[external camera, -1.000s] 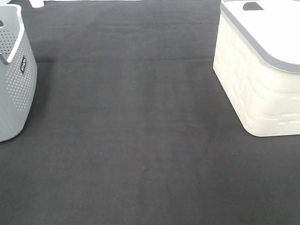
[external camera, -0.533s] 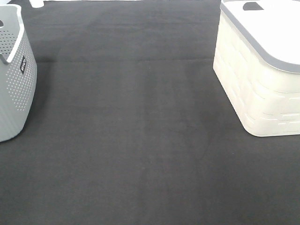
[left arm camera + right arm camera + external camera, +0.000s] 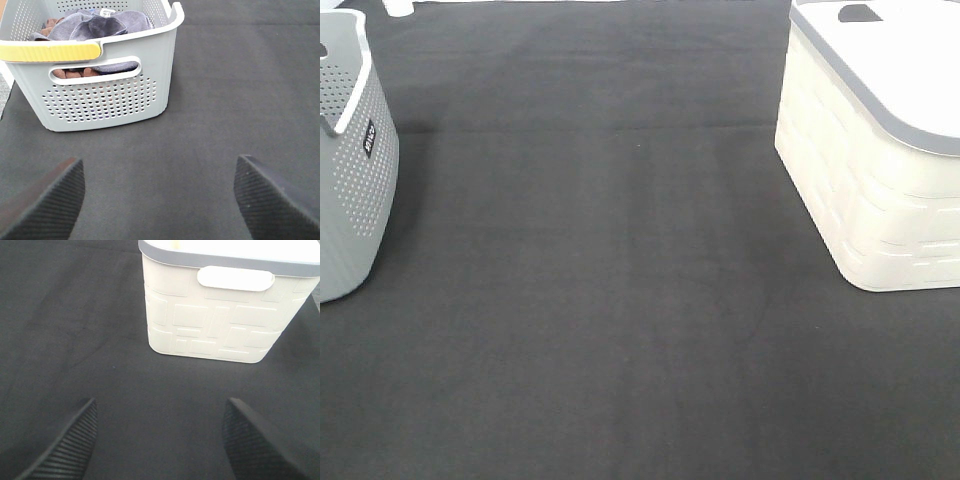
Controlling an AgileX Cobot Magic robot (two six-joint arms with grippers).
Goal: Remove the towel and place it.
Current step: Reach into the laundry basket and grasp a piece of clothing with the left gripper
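The left claw (image 3: 160,200) hangs well above the dark surface (image 3: 620,300), its ribbed fingers (image 3: 50,200) spread wide and holding nothing, pointed at the grey perforated basket (image 3: 100,100) a little way ahead of it. The towel (image 3: 95,25) lies bunched inside that basket, on top of something brown (you can glimpse it through the handle slot). The right claw (image 3: 160,445) sits the same way, high up, level and gaping empty, facing the white basket (image 3: 215,325) on the other side; neither arm reaches into the high camera's view.
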